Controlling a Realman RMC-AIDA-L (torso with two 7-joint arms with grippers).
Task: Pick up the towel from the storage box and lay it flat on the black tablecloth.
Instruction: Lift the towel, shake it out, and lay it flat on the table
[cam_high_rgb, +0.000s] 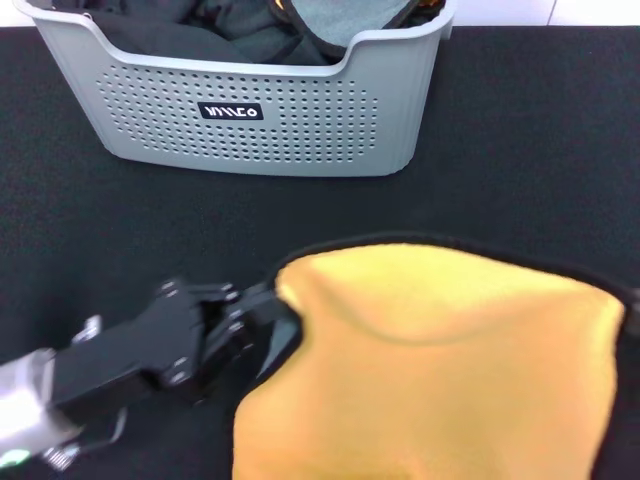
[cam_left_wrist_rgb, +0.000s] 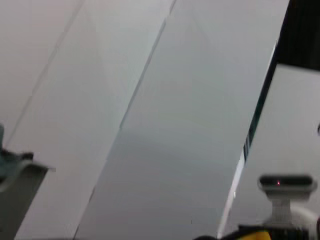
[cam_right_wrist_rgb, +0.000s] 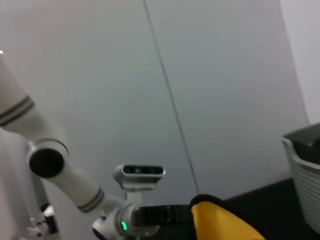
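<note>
The towel (cam_high_rgb: 430, 370) hangs spread, yellow-orange side toward me with black edge trim, low over the black tablecloth (cam_high_rgb: 520, 150) in front of the storage box (cam_high_rgb: 250, 115). My left gripper (cam_high_rgb: 278, 305) is shut on the towel's left top corner. My right gripper (cam_high_rgb: 632, 300) is mostly cut off at the head view's right edge, where the towel's right top corner is held up. The towel's top edge bows upward between the two corners. A towel corner also shows in the right wrist view (cam_right_wrist_rgb: 220, 222), and a sliver shows in the left wrist view (cam_left_wrist_rgb: 255, 234).
The light grey storage box stands at the back left of centre and holds black cloths (cam_high_rgb: 200, 35) and a grey-green cloth (cam_high_rgb: 345, 20). The wrist views show mostly a pale wall; the right wrist view shows my left arm (cam_right_wrist_rgb: 65, 175).
</note>
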